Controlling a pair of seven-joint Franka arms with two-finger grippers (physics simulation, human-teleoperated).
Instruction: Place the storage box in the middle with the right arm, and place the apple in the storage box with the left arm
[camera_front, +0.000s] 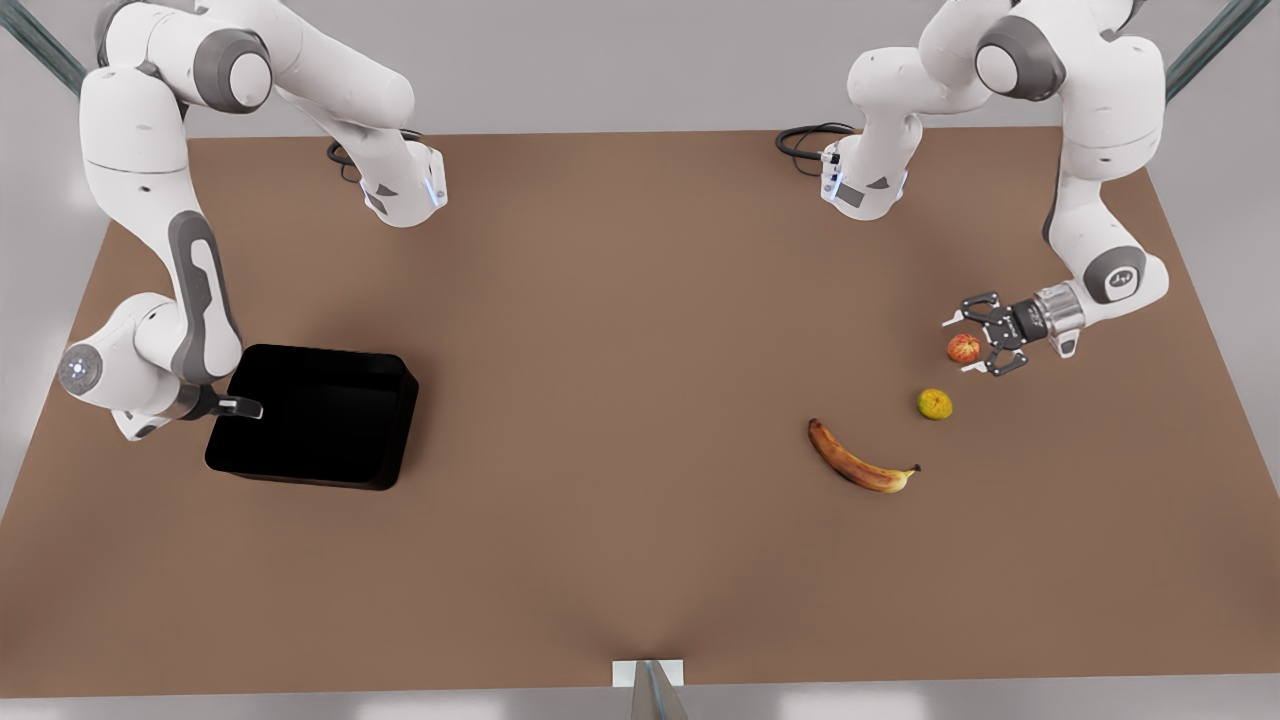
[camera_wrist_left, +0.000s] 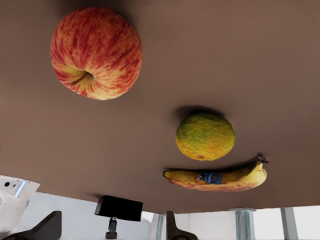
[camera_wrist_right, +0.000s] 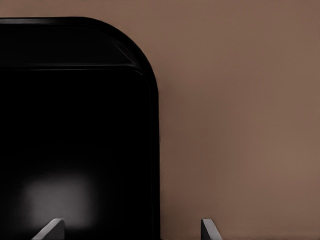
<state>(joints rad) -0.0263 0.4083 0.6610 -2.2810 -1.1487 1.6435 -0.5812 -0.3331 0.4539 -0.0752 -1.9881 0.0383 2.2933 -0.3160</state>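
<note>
The glossy black storage box (camera_front: 320, 415) sits on the brown table at the front view's left. My right gripper (camera_front: 240, 408) is at the box's outer short side, open, and in the right wrist view its fingertips (camera_wrist_right: 207, 229) straddle the box's rim (camera_wrist_right: 152, 125). The red apple with yellow patches (camera_front: 963, 348) lies at the front view's right. My left gripper (camera_front: 975, 335) is open right beside it, tips not yet at the apple's sides. In the left wrist view the apple (camera_wrist_left: 96, 52) lies ahead of the spread fingers (camera_wrist_left: 47, 226).
A yellow-green round fruit (camera_front: 935, 404) (camera_wrist_left: 205, 136) lies close to the apple, toward the front edge. A brown-spotted banana (camera_front: 860, 460) (camera_wrist_left: 215, 178) lies beyond it. Black cables (camera_front: 805, 140) lie near the arm bases. Bare table (camera_front: 620, 350) spans the middle.
</note>
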